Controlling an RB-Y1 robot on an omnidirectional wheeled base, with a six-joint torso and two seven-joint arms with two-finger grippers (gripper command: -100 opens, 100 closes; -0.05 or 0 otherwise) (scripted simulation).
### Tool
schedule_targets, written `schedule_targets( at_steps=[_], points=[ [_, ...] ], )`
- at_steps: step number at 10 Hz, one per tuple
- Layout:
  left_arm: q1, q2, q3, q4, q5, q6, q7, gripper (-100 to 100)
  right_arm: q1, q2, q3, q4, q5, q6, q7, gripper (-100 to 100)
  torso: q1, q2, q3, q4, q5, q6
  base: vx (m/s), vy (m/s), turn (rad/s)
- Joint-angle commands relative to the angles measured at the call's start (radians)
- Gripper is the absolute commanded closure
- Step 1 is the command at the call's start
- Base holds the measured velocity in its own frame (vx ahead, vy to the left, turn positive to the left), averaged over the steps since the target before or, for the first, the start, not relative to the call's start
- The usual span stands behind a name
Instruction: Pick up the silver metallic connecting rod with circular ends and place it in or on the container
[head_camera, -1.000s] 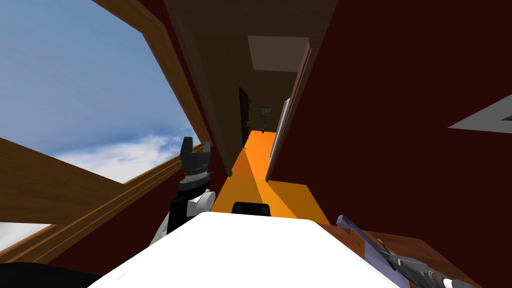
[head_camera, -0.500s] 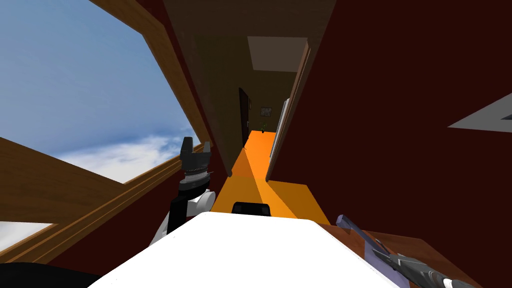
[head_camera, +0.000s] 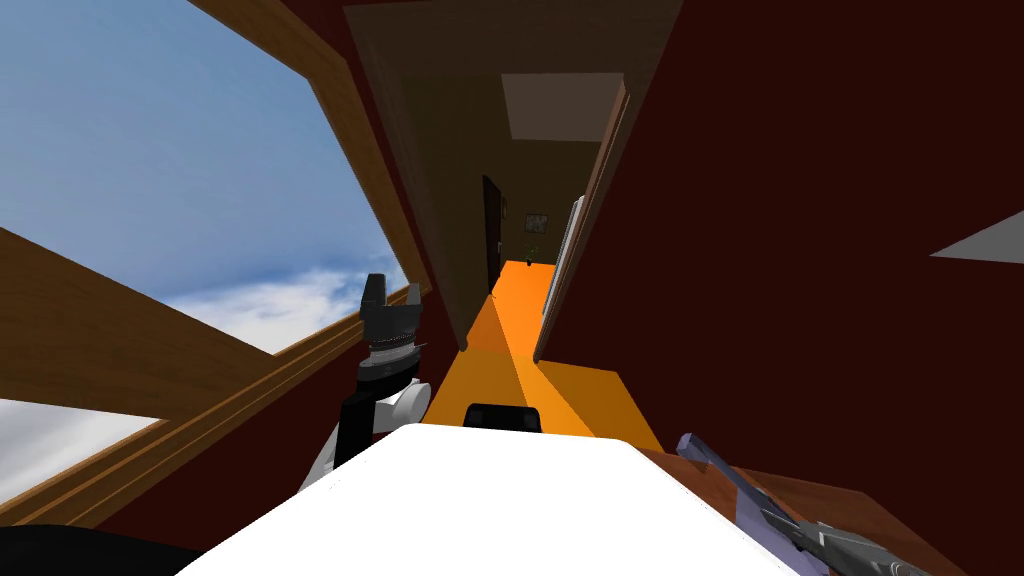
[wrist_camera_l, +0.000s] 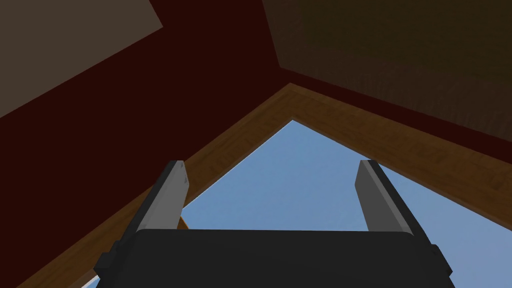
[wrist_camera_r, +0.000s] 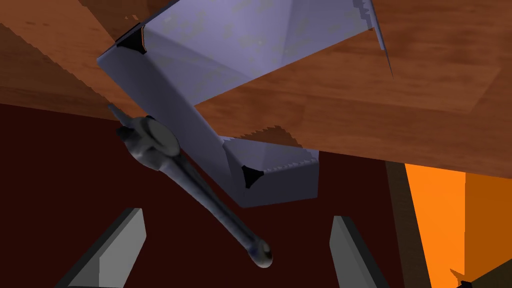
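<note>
Two grippers appear, and both are spread wide, the left with nothing between its blades, the right with a rod's small end between them. One connecting rod (wrist_camera_r: 196, 187), dark silvery grey, shows in the right wrist view. It has two rounded ends: one large disc-shaped end and one small end. The large end sits right against the outer wall of one pale lavender container (wrist_camera_r: 162, 100), an open box with four corners; whether rod and wall actually touch cannot be told. The small end points back toward the right gripper (wrist_camera_r: 237, 216) and lies in the gap between its two light grey fingers, nearer the middle than either blade, touching neither. The rod slants across that gap. One brown wooden surface (wrist_camera_r: 375, 115) carries the container, whose lower corner juts past the wood's edge. A strip of orange floor (wrist_camera_r: 450, 215) shows beside it.

In the head view the left gripper (head_camera: 394, 288) is raised beside the window frame, well apart from the rod, its two fingers parted and empty.
</note>
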Motion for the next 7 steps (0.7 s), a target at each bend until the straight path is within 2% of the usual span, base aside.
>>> schedule_targets(
  at_steps=[1, 3, 4, 7],
  points=[
    [0.000, 0.000, 0.000, 0.000, 0.000, 0.000, 0.000, 0, 0.035, -0.010, -0.045, -0.015, 0.015, 0.001, -0.016, -100, 0.000, 0.000, 0.000, 0.000, 0.000, 0.000, -0.033, 0.008, 0.052],
    [0.000, 0.000, 0.000, 0.000, 0.000, 0.000, 0.000, 0, 0.096, -0.030, -0.106, -0.050, 0.038, 0.003, -0.044, -100, 0.000, 0.000, 0.000, 0.000, 0.000, 0.000, -0.043, 0.011, 0.089],
    [0.000, 0.000, 0.000, 0.000, 0.000, 0.000, 0.000, 0, 0.098, -0.030, -0.117, -0.050, 0.038, 0.003, -0.044, -100, 0.000, 0.000, 0.000, 0.000, 0.000, 0.000, -0.029, 0.007, 0.031],
    [0.000, 0.000, 0.000, 0.000, 0.000, 0.000, 0.000, 0, 0.193, -0.060, -0.218, -0.101, 0.073, 0.006, -0.085, -100, 0.000, -0.001, 0.000, 0.000, 0.000, 0.000, -0.040, 0.010, 0.077]
  ],
)
